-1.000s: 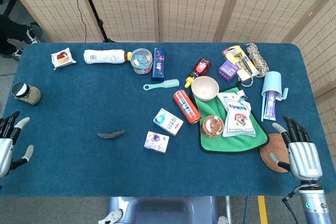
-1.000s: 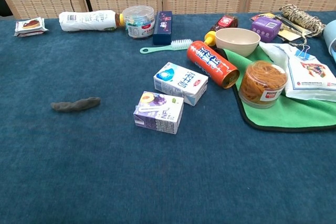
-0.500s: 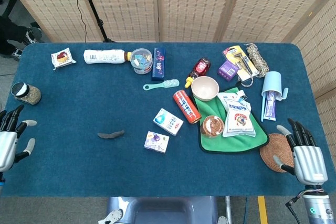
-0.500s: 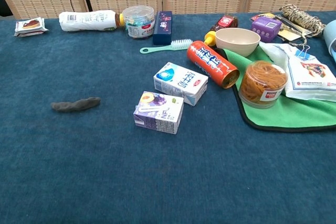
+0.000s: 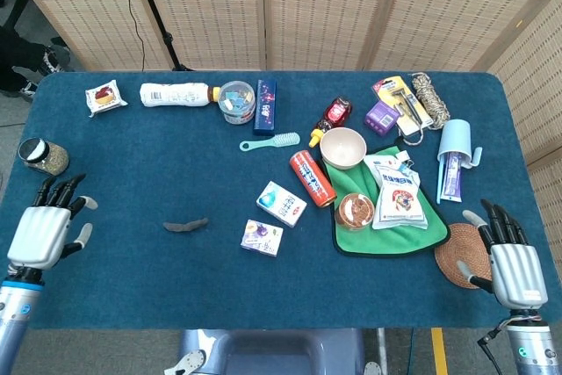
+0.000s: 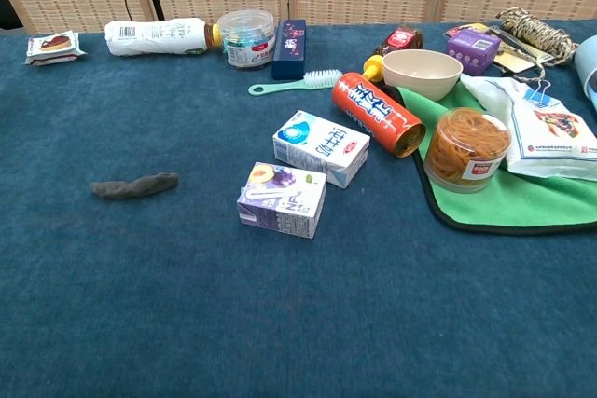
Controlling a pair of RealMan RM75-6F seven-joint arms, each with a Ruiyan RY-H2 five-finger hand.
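The left hand (image 5: 42, 233), fingers spread and empty, lies nearest the jar (image 5: 42, 155), which stands just ahead of the fingertips, seemingly upright; the right hand (image 5: 512, 268), likewise spread, overlaps the woven coaster (image 5: 458, 255).

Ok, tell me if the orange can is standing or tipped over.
Tipped over. The orange can lies on its side on the table, its printed side facing up and its open-looking end against the edge of the green cloth.

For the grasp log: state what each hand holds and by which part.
Nothing is held. The left hand is empty with fingers spread, near the jar. The right hand is empty beside the woven coaster.
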